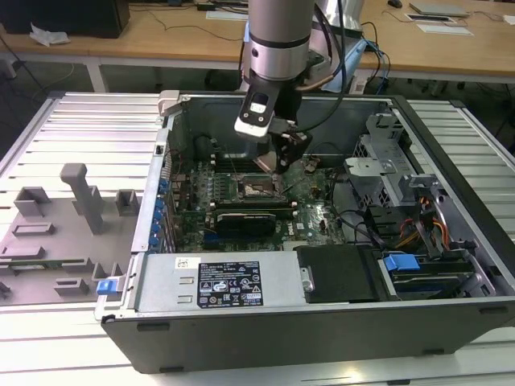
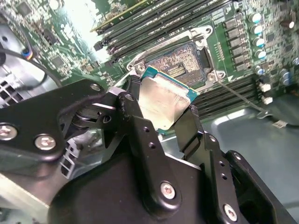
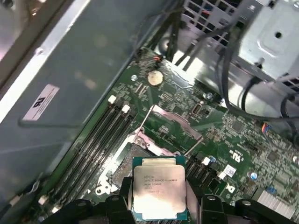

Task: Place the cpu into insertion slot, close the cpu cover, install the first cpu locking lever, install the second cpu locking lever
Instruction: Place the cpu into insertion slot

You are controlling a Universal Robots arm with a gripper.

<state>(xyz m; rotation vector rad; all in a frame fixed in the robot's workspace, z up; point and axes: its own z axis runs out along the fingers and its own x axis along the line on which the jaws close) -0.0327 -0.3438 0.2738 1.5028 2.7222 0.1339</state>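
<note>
Exterior view: elevated, angled down into open computer case point(image 1: 322, 342). Both wrist views: close above insertion slot point(image 2: 180, 63) point(image 3: 122, 161), shared.

We see a pale ribbed metal worktable point(image 1: 80, 129) in front, a grey moulded fixture point(image 1: 56, 233) lying on it at the exterior view's left. Behind runs a long wooden desk point(image 1: 161, 36) carrying papers point(image 1: 442, 28), under even light.

The cpu point(image 3: 159, 189) is sitting between the gripper point(image 2: 163, 114) fingers, just above the insertion slot point(image 2: 184, 63); memory slots point(image 2: 159, 23) are flanking that slot inside the computer case point(image 1: 241, 334).
</note>
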